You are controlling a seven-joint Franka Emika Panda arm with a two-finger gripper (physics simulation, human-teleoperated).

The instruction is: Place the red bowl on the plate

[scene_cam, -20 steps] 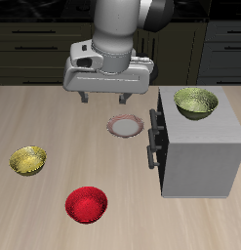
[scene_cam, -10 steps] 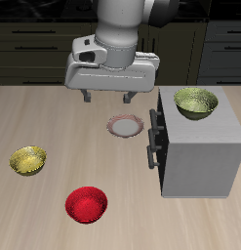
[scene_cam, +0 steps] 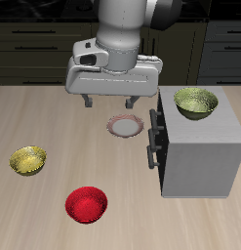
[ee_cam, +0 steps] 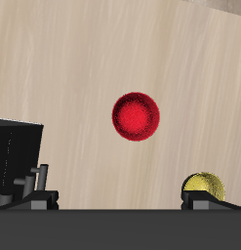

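Note:
The red bowl (scene_cam: 86,204) is glossy and speckled inside; it sits on the wooden table near the front edge, and it also shows in the wrist view (ee_cam: 136,116). The plate (scene_cam: 125,126), with a pinkish-brown rim and pale centre, lies farther back beside the grey cabinet. My gripper (scene_cam: 109,101) hangs open and empty high above the table, just behind the plate and well away from the red bowl. The plate does not show in the wrist view.
A grey cabinet (scene_cam: 200,156) with a dark handle stands beside the plate, with a yellow-green bowl (scene_cam: 195,103) on top. Another yellow-green bowl (scene_cam: 27,160) sits on the table, and it also shows in the wrist view (ee_cam: 204,186). Dark kitchen cabinets line the back.
The gripper has drifted slightly forward and lower, toward the plate. The bowls and plate have not moved.

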